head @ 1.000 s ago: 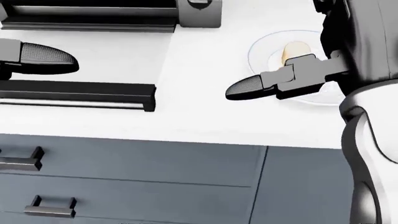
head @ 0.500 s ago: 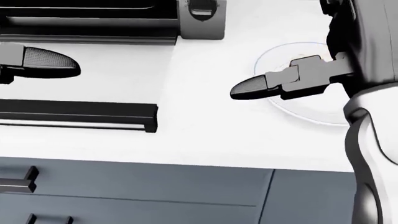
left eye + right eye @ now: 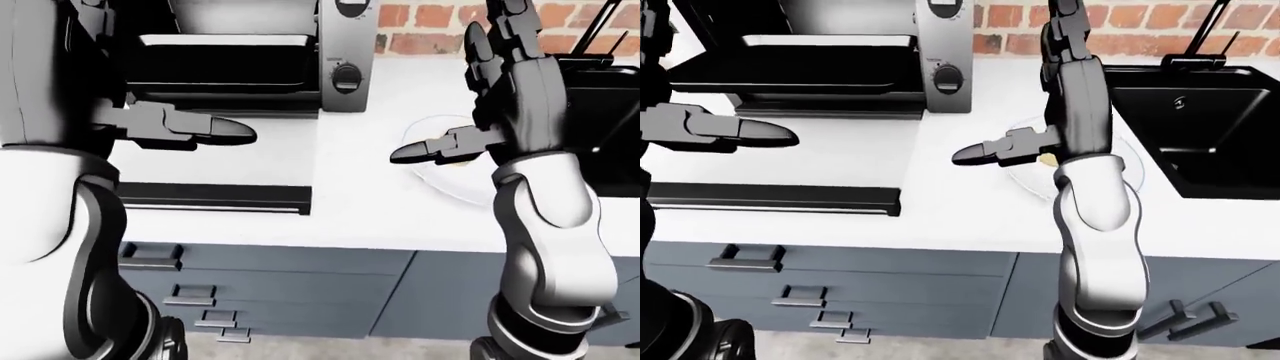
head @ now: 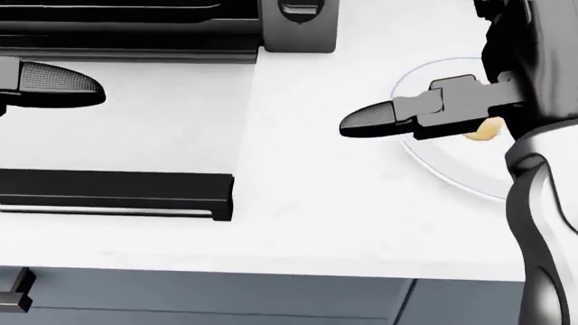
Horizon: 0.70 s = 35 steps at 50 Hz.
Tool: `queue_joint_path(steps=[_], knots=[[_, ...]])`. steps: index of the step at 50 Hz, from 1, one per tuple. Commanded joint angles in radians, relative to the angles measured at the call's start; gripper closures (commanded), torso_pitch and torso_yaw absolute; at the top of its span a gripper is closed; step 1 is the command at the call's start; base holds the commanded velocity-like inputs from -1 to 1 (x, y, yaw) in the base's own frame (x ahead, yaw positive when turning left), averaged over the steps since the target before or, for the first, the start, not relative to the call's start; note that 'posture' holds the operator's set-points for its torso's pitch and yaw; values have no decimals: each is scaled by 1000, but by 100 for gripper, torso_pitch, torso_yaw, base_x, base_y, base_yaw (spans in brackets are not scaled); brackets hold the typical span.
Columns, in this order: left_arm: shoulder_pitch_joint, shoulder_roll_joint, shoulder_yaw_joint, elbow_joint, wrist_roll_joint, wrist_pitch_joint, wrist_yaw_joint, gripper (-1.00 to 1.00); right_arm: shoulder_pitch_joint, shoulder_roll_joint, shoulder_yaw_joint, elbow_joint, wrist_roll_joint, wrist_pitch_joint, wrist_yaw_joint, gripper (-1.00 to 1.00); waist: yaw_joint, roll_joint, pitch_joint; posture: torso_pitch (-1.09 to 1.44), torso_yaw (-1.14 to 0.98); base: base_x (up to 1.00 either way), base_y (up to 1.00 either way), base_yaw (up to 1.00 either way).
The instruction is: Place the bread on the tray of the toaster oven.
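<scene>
the robot's black right hand is held up over a clear round glass plate on the white tabletop. its fingers point up and are spread apart, and its thumb sticks out to the left in the left-eye view. it is holding nothing.

the small tan piece of bread lies on the plate, just under the right hand. only a bit of the bread shows in the head view, because the hand covers most of it.

the robot's black left hand is on the left of the left-eye view, with one long finger pointing to the right. it is released too and grips nothing. it floats above the tabletop, below the toaster oven in that view.

the silver and black toaster oven stands at the top of the left-eye view, and its door is open. a flat dark tray shows inside it. a round dark knob sits on its silver side panel.

a long black bar lies along the tabletop near the bottom left of the head view. i cannot tell what it is.

a black sink sits in the tabletop on the right of the right-eye view. a red brick wall is at the top. grey drawers with metal handles are under the tabletop.
</scene>
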Motion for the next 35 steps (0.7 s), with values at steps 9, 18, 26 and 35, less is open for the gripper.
queue_joint_path(steps=[9,18,26,35], knots=[[-17,13,14,-17,4,-29,10,-100,-19,-4,-8,-35,8,-44,-9,-100,-4,16,-24,0,0,8,0,0],[-12,9,2,-8,14,-42,10,-100,-8,-5,-10,-36,16,-54,-15,-100,2,-8,-21,0,0,14,0,0],[-12,6,4,-8,25,-43,1,-100,-5,2,-22,-24,36,-49,-45,-100,-8,-22,-2,0,0,6,0,0],[-17,15,23,-19,8,-30,8,-100,-18,-42,-27,-64,9,64,-42,-100,-13,-9,-23,0,0,0,0,0]])
